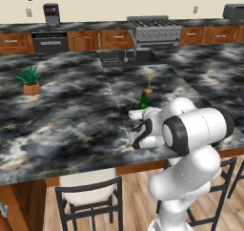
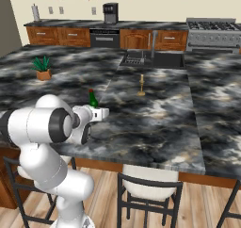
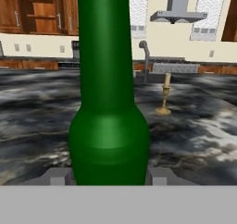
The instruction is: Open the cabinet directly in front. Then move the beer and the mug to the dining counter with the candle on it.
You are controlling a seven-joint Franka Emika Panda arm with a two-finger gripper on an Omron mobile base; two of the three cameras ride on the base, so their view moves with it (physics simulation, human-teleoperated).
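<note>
We have the beer [image 3: 109, 126] upright between the gripper [image 3: 109, 176] jaws, clamped on it over the dining counter [image 1: 71, 115] near edge (candle [image 2: 141, 85] farther in), so an early release could topple it.

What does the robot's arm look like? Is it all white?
Mostly white. The arm is made of fat, rounded, glossy tube pieces, with dark rings where it bends. Its gripper is a small white block at the end. No cables show.

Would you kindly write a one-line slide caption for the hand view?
Green beer upright between the gripper fingertips above the marble dining counter, candle beyond.
</note>
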